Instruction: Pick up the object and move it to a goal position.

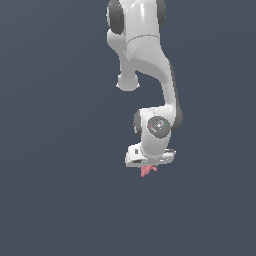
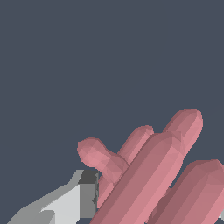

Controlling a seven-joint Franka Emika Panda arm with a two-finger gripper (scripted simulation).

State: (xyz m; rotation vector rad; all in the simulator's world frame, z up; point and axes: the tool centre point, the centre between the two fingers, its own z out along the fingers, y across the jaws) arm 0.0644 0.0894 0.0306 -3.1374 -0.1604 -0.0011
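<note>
Closest to my wrist camera, the object [image 2: 144, 179] fills the near corner of the wrist view: I count five pink-red lumpy sticks there, four long ones running side by side and one short knob branching off toward my finger [image 2: 74, 201]. That one grey-and-white finger shows pressed right up against the sticks; its partner is hidden behind them. My gripper [image 1: 148, 165] is closed on the object, which pokes out just beneath it.

In the exterior view, the same single pink-red cluster [image 1: 148, 170] hangs below the white hand at the end of my one arm [image 1: 150, 75], which reaches down from the upper edge of the view. The cluster looks tiny against the hand above it, and its separate sticks are too small there to count.

Beyond the arm, a flat dark blue-grey surface [image 1: 50, 200] spreads to every edge of both views, unbroken, with open room on all sides of the gripper. No rim or border of that surface shows anywhere. Whether the object touches the surface or hangs above it, I cannot tell.
</note>
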